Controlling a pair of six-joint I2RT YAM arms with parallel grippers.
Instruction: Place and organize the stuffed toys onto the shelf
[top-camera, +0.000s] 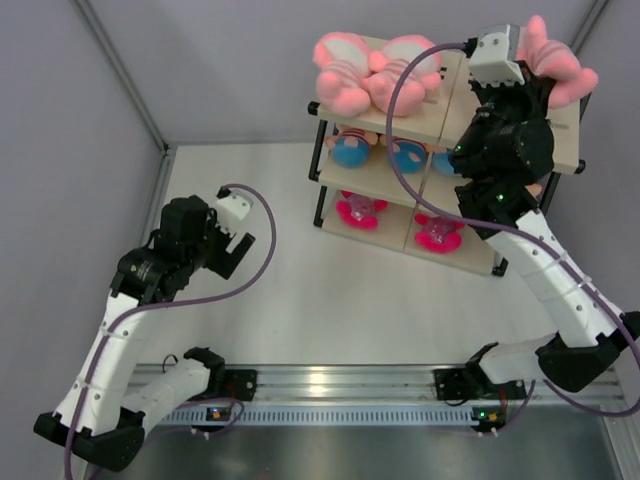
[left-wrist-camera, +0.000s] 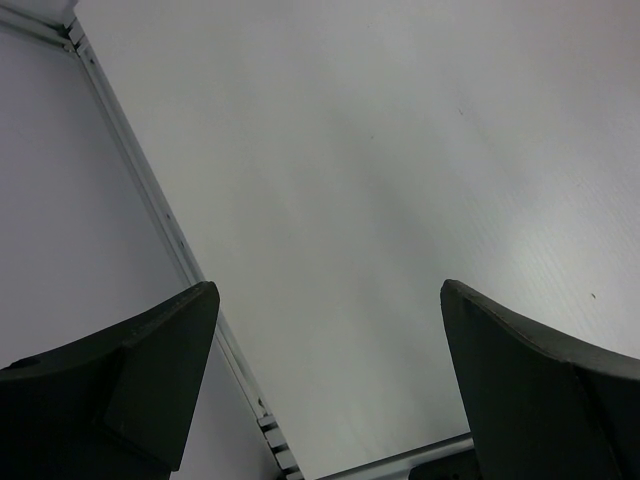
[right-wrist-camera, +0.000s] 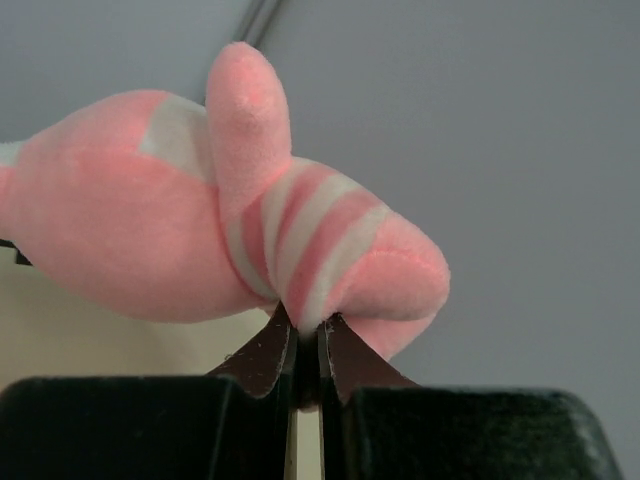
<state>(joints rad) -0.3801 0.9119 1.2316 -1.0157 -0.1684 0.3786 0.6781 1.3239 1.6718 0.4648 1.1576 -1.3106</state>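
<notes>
Black fingers of the left gripper (top-camera: 233, 250) stand released. The jaws are spread wide with nothing between them, idle over the left of the table and well apart from the shelf (top-camera: 375, 178).

Shelf, far right of the cell, read left to right by tier:
- Top board: a pair of pink striped toys (top-camera: 350, 70) lying side by side and touching.
- Middle board: at least three blue-shirted toys (top-camera: 350, 150), two of them in the left half.
- Bottom board: a pair of magenta-bodied toys (top-camera: 360, 210), one in each half.

Right gripper (right-wrist-camera: 305, 335) is clenched on a third pink striped toy (right-wrist-camera: 200, 230), pinching a fold of its striped body between the fingertips. The overhead view puts this toy at the far right end of the top board, partly beyond the edge. The wrist view shows pale board below its left side. Whether it rests on the board or is held just clear of it cannot be told.

Assessment: the task is near its end. More than six toys are shelved and sorted by kind, one kind to a tier, and one more is in hand at its own tier. What appears to be left is to set it down beside its fellows, let go and draw the arm back. One risk is noted – placed this close to the corner, it may tip off the right edge.

Surface and room: the table (top-camera: 330, 300) is white and matt with a soft sheen. Grey wall panels (top-camera: 70, 120) stand at the left and far sides, joined by an aluminium post (top-camera: 120, 75). A metal rail (top-camera: 340, 380) at the near edge carries both arm bases.
</notes>
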